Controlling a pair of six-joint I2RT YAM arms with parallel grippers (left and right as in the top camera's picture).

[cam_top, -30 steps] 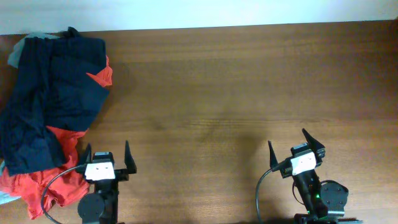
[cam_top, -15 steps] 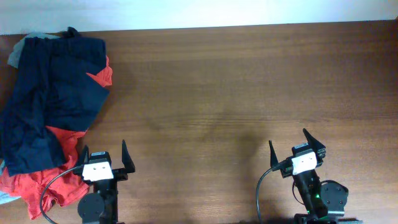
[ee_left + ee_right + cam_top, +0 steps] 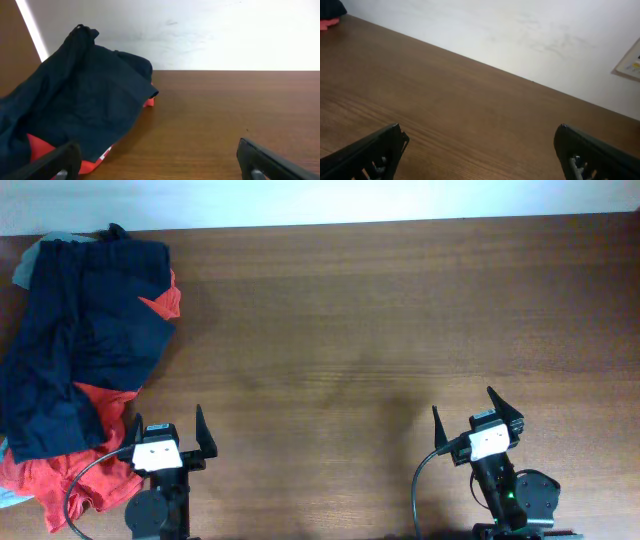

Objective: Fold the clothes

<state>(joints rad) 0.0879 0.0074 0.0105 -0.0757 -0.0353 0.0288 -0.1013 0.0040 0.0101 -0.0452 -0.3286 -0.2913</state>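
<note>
Shows left gripper (image 3: 170,415) shifted slightly leftward, spread wide; right gripper (image 3: 461,399) spread too. Navy clothes (image 3: 80,330) wrinkled, heaped on red shirt (image 3: 35,475), cut off at left.

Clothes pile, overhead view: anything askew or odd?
Yes. The navy garment is crumpled in a heap at the table's left edge, lying over a red garment rather than spread flat. Grey fabric peeks out at the far corner. The left gripper and right gripper are open and empty.
</note>
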